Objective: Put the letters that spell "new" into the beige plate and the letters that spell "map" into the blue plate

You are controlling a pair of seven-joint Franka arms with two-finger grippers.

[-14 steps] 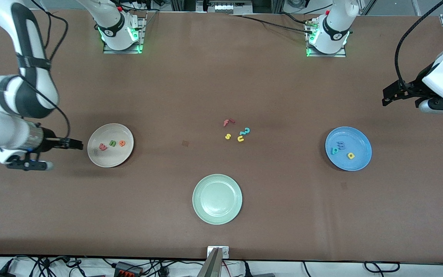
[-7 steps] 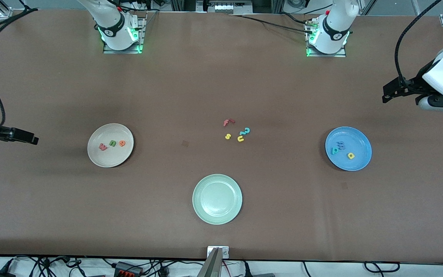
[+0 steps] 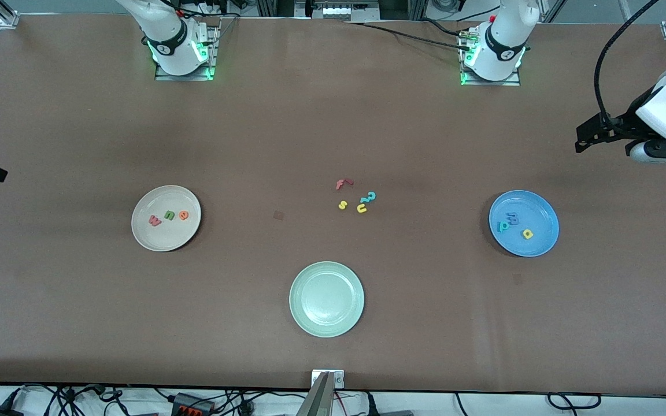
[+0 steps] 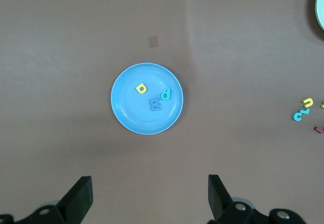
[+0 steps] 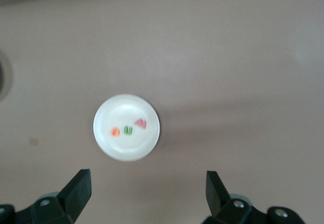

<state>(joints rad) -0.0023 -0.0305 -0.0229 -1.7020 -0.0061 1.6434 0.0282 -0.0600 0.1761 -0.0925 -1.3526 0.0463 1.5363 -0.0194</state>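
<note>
— Where do we find the letters?
— We see w [image 3: 154, 220], n [image 3: 169, 215], e [image 3: 183, 215] in the beige plate [image 3: 147, 237]; m [image 3: 513, 218], p [image 3: 503, 226], a [image 3: 527, 233] in the blue plate [image 3: 546, 208].
— And the grippers?
— We see the left gripper [image 4: 150, 197] spread high over the table's left-arm end, the right gripper [image 5: 148, 194] spread over its own end, both empty.

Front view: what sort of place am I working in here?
Most likely a robotics lab test bench: arm bases bolted along a brown table, cables trailing off its edges, and staged props, foam letters sorted into the beige plate and the blue plate.

"new" letters [image 3: 167, 216] in one plate [image 3: 147, 238], "map" letters [image 3: 513, 225] in another [image 3: 541, 245]
</note>
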